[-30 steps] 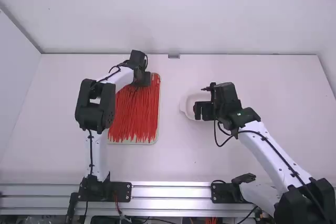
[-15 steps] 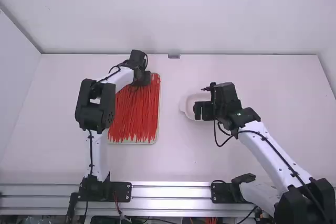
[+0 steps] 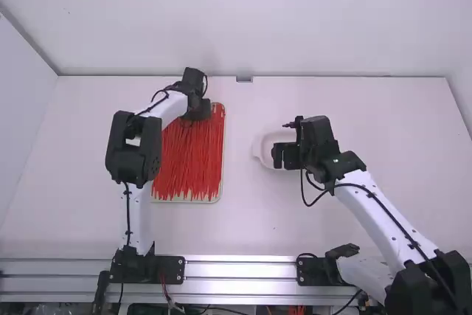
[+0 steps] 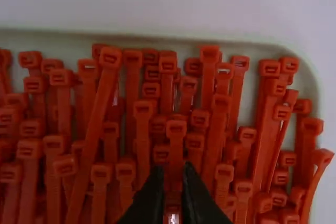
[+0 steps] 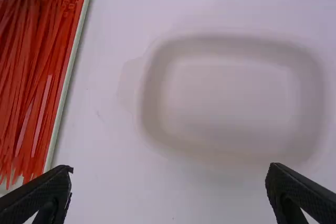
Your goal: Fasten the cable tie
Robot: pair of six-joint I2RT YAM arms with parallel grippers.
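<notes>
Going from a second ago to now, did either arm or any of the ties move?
Yes, the left gripper closed and rose slightly. The left gripper stays at the far end of the tray, now pinched on one cable tie in the red pile. The right gripper still hangs open over the white dish.

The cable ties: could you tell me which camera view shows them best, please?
The left wrist view: the ties are close, each head distinct, and the left gripper pinches one. The high view shows the whole pile on its tray, strands merged. The right wrist view catches just one edge of the pile.
</notes>
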